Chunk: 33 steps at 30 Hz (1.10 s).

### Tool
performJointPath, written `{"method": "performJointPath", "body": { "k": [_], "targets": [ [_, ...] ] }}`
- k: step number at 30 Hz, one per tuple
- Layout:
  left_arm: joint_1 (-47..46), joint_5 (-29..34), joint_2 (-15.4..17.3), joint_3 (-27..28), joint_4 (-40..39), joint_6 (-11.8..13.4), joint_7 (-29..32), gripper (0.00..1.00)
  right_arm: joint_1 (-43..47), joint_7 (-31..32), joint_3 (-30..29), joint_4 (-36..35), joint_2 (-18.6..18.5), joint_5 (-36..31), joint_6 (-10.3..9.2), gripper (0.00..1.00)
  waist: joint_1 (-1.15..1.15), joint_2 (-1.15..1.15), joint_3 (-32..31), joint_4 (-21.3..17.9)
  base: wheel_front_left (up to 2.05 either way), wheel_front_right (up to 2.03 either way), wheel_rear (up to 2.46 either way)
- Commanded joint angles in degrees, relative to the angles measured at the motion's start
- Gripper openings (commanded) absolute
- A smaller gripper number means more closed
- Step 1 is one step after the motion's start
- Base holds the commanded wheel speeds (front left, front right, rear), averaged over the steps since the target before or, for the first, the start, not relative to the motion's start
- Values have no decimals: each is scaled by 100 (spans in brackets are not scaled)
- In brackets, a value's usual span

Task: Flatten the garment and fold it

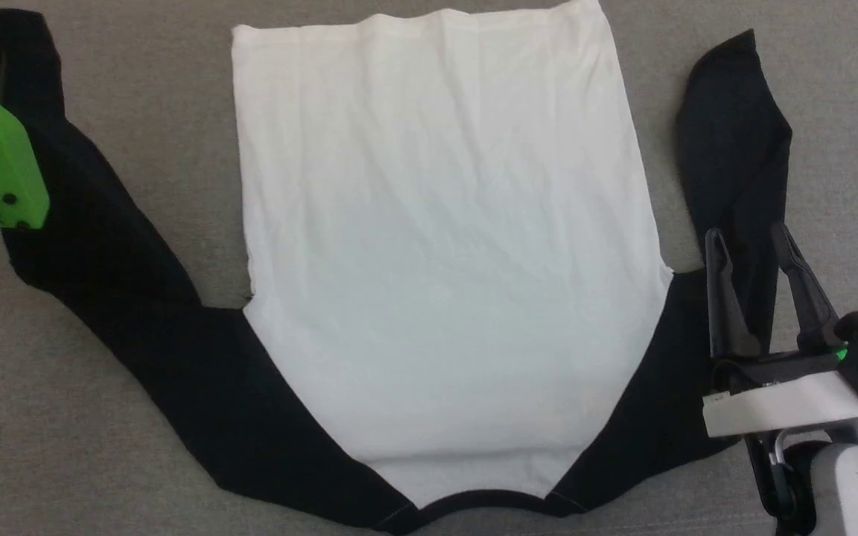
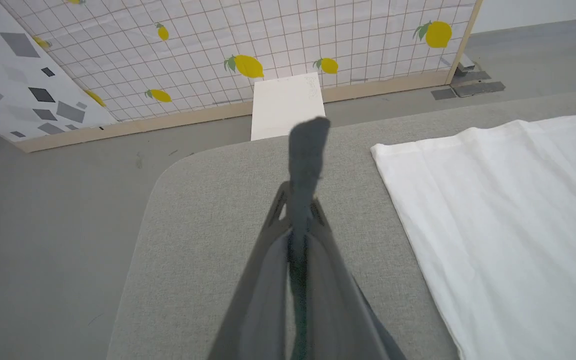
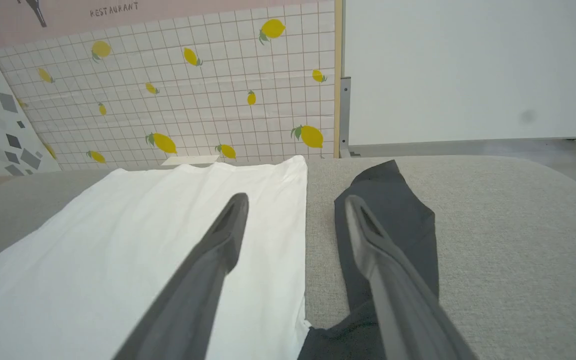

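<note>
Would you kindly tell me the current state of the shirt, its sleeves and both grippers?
shirt: spread flat, unfolded
left sleeve: end pinched in left gripper
right sleeve: lying loose, not gripped
left gripper: shut on left sleeve
right gripper: open, over right sleeve

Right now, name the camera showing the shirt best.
Head view: the shirt lies spread, both sleeves out. Left wrist shows a white corner and the sleeve pinched in the left tool; right wrist, white body and one sleeve.
</note>
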Motion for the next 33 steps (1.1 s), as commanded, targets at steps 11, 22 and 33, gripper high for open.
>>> {"method": "performJointPath", "body": {
  "k": [11, 22, 33],
  "targets": [
    [189, -205, -1561, -1113, -700, 36, -451, 0, 507, 295, -178, -356, 4, -28, -9, 100, 0, 0, -1044, 798, 0, 0, 0],
    [147, -189, -3367, -2734, 1019, -432, -1119, 0, 505, 407, 47, -409, 4, 45, -9, 100, 0, 0, -983, 443, 0, 0, 0],
    [500, -115, -3712, -4078, 2596, -717, -1546, 0, 502, 313, 66, -263, 4, 153, -9, 100, 0, 0, -804, 124, 0, 0, 0]
  ]
}}
